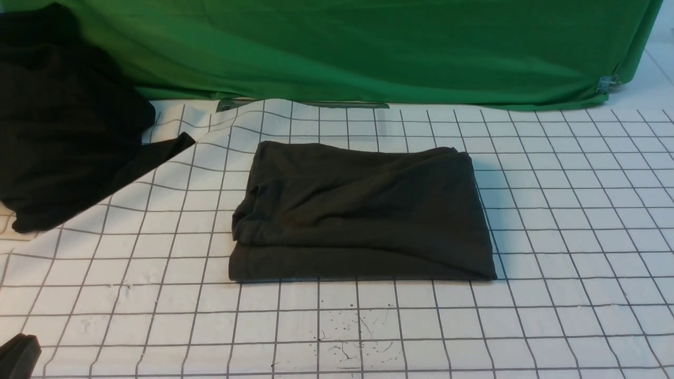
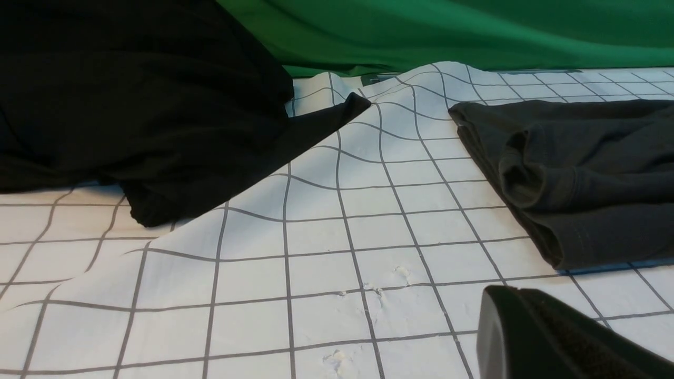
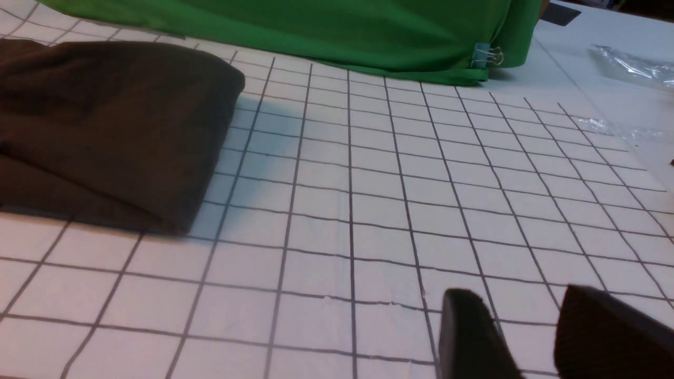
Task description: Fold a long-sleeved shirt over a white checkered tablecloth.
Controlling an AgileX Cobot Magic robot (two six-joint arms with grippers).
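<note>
The long-sleeved shirt [image 1: 363,210] lies folded into a compact dark charcoal rectangle in the middle of the white checkered tablecloth [image 1: 568,221]. Its print and neck label are hidden inside the folds. In the left wrist view the shirt [image 2: 579,173] shows a rolled, layered edge. My left gripper [image 2: 519,292] hovers low over the tablecloth [image 2: 316,252] short of that edge, its fingers pressed together and holding nothing; only its tip [image 1: 18,355] shows in the front view. My right gripper [image 3: 518,300] is open over bare tablecloth [image 3: 395,200], well off the shirt [image 3: 105,131], and is out of the front view.
A blacker garment [image 1: 63,121] is heaped at the far left, one flap lying on the rumpled cloth [image 2: 326,121]. A green cloth [image 1: 368,47] hangs along the back, held by a binder clip [image 3: 487,55]. Clear plastic [image 3: 632,66] lies beyond the right edge. Black specks [image 1: 353,337] mark the front.
</note>
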